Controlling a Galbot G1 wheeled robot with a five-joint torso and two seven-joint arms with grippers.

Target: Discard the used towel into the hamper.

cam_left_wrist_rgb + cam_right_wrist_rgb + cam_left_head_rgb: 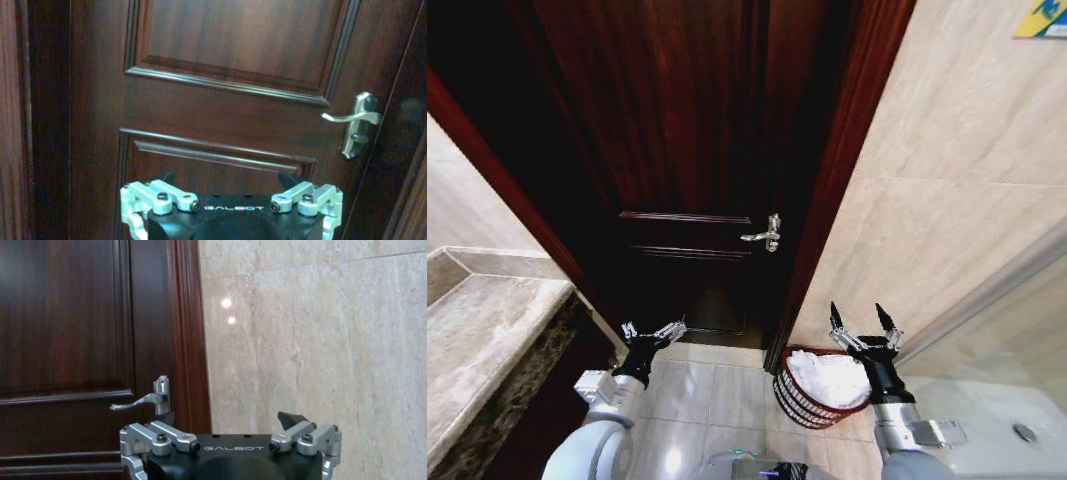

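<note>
Right gripper (pixel 864 322) hangs over the hamper (pixel 793 394), fingers spread wide and empty. Towel (pixel 830 378) already sits in the hamper, heaped to the rim (likely done). Risk: the arm dips, snags the towel or tips the hamper. Left gripper (pixel 653 332) is also spread wide and empty, held off to the left, facing the door (pixel 697 150).

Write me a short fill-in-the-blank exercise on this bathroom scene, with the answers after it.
1. The white towel lies inside the ____.
2. The right gripper hangs over the hamper with its fingers ____.
3. The hamper stands on the floor beside the dark wooden ____.
4. The left gripper holds ____.

Answers: hamper; open; door; nothing
</note>
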